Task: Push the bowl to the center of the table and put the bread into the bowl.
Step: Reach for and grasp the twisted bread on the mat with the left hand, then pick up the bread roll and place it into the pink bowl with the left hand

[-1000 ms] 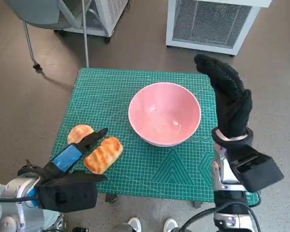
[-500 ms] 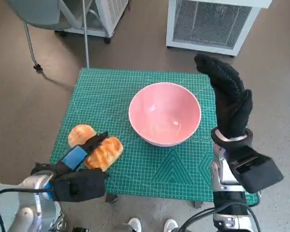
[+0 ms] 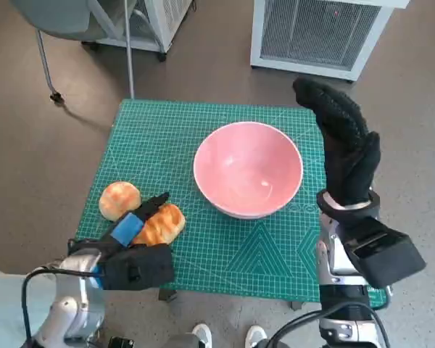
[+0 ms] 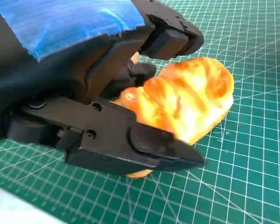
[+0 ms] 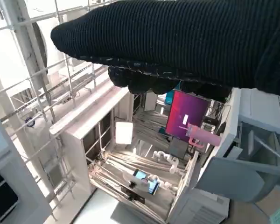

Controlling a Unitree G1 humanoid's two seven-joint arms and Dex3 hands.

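The pink bowl sits upright and empty on the green cutting mat, and everything else is placed from it. The long bread lies on the mat to the bowl's left and nearer the robot, well apart from the rim. The left hand is at that loaf: in the left wrist view its black fingers close around the bread, 1 on each side of it, so the hand grips it while it rests on the mat. A round bun lies farther left of the bowl, just beside the loaf. The right hand stands upright high above the table to the bowl's right, fingers straight and together, holding nothing. A white cabinet stands on the floor beyond the bowl.
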